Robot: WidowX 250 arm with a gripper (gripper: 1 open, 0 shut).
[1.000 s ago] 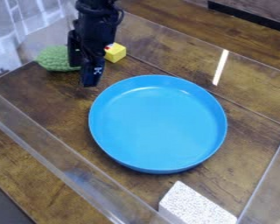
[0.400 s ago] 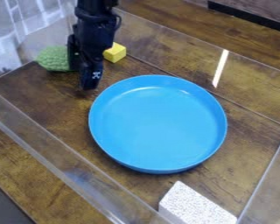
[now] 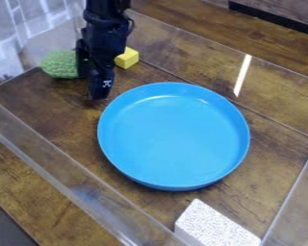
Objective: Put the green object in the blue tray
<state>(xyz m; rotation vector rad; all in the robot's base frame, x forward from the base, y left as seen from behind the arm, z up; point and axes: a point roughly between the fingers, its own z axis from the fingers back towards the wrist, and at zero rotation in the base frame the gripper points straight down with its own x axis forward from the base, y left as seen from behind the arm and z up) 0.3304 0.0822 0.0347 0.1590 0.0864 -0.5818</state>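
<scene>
Gripper (image 3: 97, 89) spread wide, empty, beside one green object (image 3: 59, 63); one blue tray (image 3: 234, 152) (bare); one yellow block (image 3: 127, 58).

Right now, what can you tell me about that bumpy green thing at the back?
The green object is a bumpy, rounded lump, perhaps knitted or rubbery, resembling a bitter gourd. It lies on the wooden table near the far left corner, outside the blue tray. The black gripper stands right beside it and hides its right end; whether they touch cannot be told.
</scene>
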